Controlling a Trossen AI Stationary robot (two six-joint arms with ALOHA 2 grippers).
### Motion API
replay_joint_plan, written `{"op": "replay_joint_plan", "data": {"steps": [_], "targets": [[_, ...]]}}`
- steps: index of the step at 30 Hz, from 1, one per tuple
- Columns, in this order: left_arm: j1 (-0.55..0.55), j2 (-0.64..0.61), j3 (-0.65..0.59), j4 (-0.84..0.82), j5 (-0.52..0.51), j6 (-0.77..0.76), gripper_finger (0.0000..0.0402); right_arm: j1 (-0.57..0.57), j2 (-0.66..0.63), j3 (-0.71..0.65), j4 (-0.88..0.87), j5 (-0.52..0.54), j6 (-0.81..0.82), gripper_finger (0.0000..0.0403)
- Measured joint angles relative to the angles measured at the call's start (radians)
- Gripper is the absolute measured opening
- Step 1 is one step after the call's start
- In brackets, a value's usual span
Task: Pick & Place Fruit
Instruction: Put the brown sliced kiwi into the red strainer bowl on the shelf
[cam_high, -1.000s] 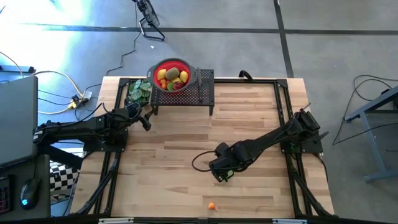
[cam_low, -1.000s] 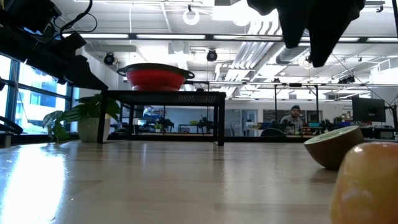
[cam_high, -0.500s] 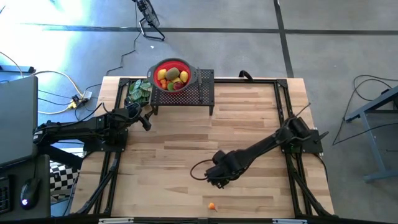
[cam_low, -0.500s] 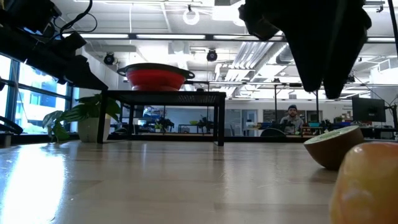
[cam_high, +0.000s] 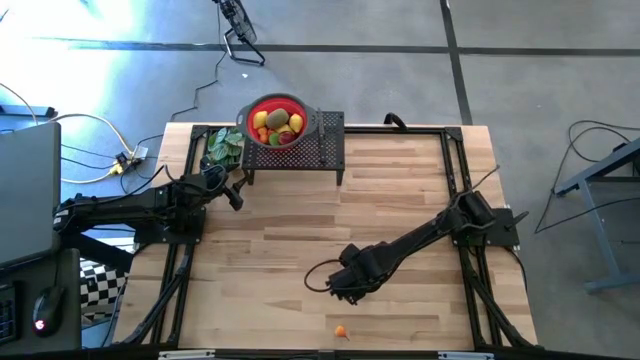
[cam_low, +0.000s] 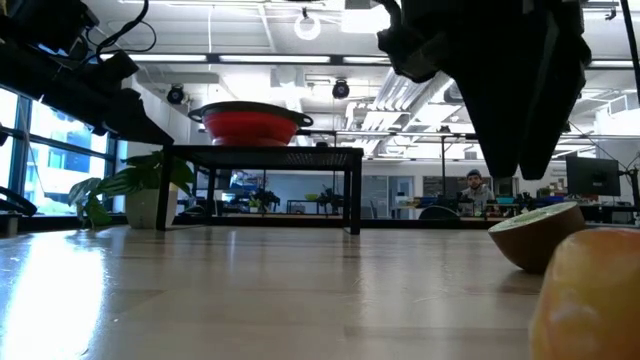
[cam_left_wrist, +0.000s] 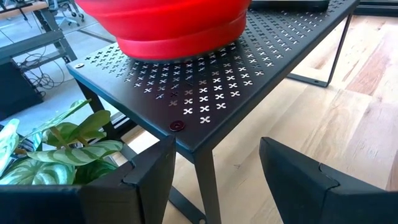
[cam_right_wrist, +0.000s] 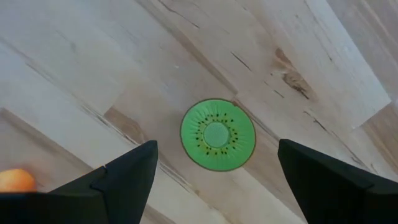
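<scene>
Hovering above the front-centre of the light wooden table (cam_high: 400, 190), the right gripper (cam_high: 343, 287) points down at a green cut kiwi half (cam_right_wrist: 217, 134) lying flat on the boards; jaws wide, empty. Small orange fruit (cam_high: 340, 330) sits near the front edge. Red bowl of mixed toy fruits (cam_high: 276, 122) stands on the black perforated metal stand (cam_left_wrist: 249, 68). Left gripper (cam_high: 233, 195) waits beside that stand, jaws apart, empty.

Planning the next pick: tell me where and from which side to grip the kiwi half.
Grip the kiwi half across its round rim, coming straight down. It lies cut face up on the table, so only the rim offers opposing sides. The right gripper hangs above it, fingers open and either side of it, probably needing only to descend.
</scene>
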Motion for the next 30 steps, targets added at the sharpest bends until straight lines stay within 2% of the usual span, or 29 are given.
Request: {"op": "replay_joint_plan", "data": {"steps": [30], "targets": [[0.000,0.000,0.000,0.002,0.000,-0.006,0.0228,0.005,0.047,-0.001,-0.009,0.001,-0.021,0.0326]]}}
